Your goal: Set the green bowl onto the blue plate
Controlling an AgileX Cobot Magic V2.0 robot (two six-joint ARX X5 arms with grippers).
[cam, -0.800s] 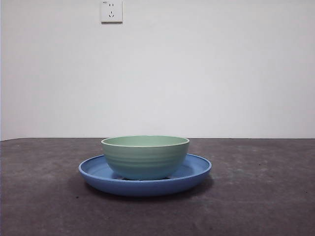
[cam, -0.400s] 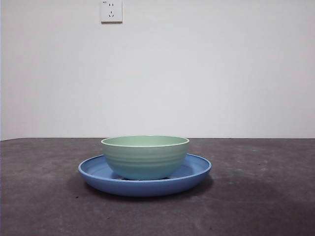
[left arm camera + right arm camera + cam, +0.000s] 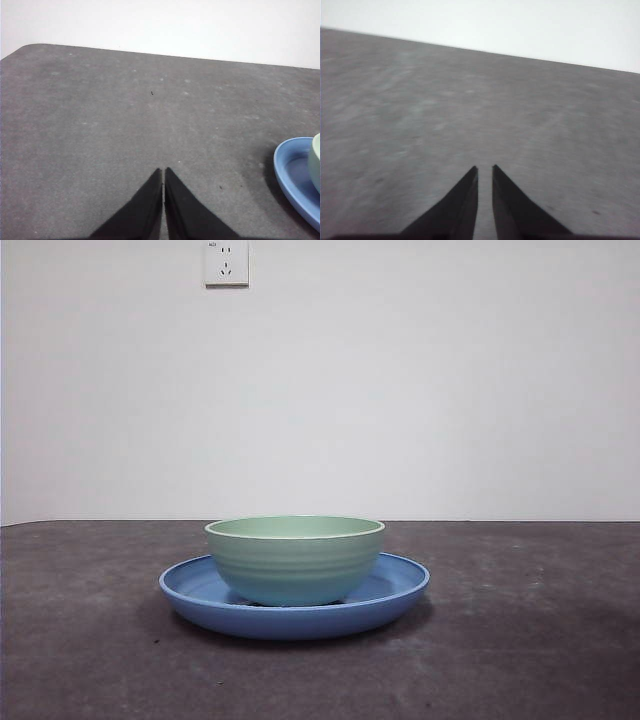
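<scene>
The left gripper is seen closed and empty above the grey table, near the blue plate. The right gripper is nearly closed, holding nothing. The green bowl is seated upright on the plate.

low level front view, two forward wrist views
</scene>
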